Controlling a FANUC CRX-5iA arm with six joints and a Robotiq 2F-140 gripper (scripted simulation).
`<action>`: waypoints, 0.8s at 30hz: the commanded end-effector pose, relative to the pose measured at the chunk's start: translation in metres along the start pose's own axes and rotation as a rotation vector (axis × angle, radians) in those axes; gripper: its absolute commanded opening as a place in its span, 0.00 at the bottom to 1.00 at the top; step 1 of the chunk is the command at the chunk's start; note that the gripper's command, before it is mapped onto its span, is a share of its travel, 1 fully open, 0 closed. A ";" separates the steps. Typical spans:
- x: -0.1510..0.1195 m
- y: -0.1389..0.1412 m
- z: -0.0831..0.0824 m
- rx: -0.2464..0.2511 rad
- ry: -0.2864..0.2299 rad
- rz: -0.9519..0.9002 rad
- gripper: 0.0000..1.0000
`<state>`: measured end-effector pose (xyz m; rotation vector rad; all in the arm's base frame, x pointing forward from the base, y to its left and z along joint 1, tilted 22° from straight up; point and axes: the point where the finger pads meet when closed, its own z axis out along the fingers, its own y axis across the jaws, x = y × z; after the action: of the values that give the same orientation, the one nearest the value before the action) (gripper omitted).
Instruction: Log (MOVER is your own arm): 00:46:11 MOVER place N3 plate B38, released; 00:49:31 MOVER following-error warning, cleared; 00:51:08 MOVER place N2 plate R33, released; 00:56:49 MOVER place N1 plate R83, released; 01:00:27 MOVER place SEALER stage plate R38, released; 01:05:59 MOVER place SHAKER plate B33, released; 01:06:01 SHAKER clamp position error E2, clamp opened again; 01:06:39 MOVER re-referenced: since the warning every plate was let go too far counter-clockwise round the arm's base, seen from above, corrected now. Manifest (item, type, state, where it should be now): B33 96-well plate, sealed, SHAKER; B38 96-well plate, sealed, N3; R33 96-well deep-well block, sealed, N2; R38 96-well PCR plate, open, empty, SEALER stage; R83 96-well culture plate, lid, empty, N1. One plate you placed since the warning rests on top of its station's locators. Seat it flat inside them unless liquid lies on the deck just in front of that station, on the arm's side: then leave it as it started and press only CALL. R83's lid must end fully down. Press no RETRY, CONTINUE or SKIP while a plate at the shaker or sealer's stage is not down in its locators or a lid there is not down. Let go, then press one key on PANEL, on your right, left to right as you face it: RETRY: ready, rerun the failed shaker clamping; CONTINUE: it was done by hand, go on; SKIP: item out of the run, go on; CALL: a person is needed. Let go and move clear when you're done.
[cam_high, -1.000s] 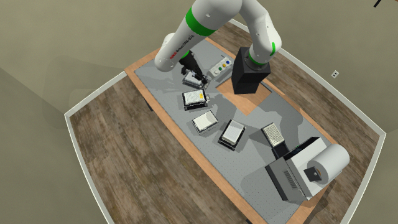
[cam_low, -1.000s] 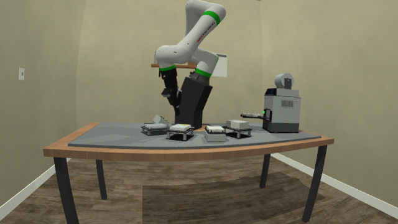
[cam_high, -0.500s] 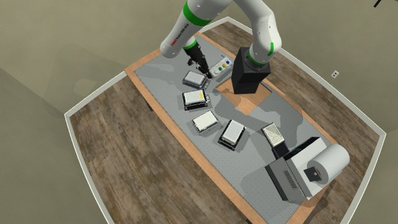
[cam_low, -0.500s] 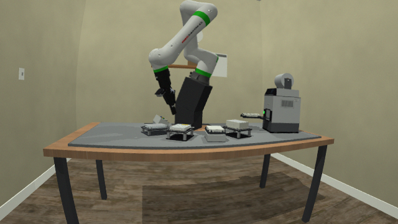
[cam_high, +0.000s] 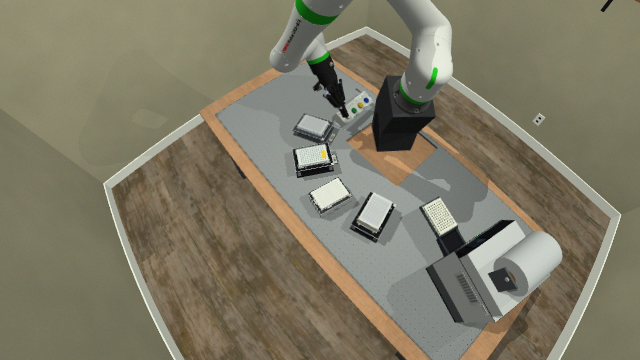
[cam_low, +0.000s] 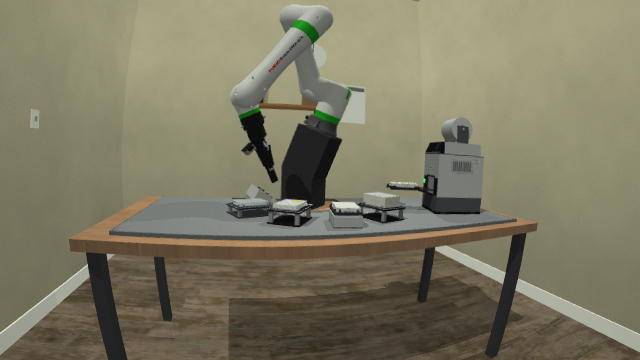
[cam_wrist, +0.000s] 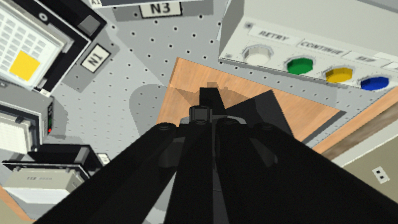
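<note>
My gripper (cam_high: 344, 112) is shut and empty. It hangs tilted just above the RETRY end of the PANEL (cam_high: 356, 105), and it also shows in the side view (cam_low: 273, 177). In the wrist view the fingertips (cam_wrist: 209, 95) are over a bare wood patch, short of the panel's keys: white RETRY (cam_wrist: 257, 54), green CONTINUE (cam_wrist: 300, 65), yellow SKIP (cam_wrist: 339, 75), blue CALL (cam_wrist: 375, 82). The lidded plate with a yellow patch (cam_high: 313, 157) sits at N1. A plate (cam_high: 330, 195) lies on the shaker (cam_low: 345, 217). The PCR plate (cam_high: 439, 216) is on the sealer stage.
The N3 plate (cam_high: 313, 126) lies close to the panel. The deep-well block (cam_high: 374, 212) stands on N2. The sealer (cam_high: 480, 280) with its roll is at the table's far end. The arm's black base (cam_high: 402, 117) stands right beside the panel.
</note>
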<state>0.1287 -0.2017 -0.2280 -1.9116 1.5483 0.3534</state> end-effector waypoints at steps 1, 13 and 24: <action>0.000 0.023 -0.001 0.031 0.001 0.064 0.10; -0.002 0.050 0.000 0.031 0.001 0.064 0.10; 0.002 0.050 0.008 0.031 0.001 0.064 0.10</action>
<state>0.0822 -0.2038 -0.2463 -1.8415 1.6087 0.3556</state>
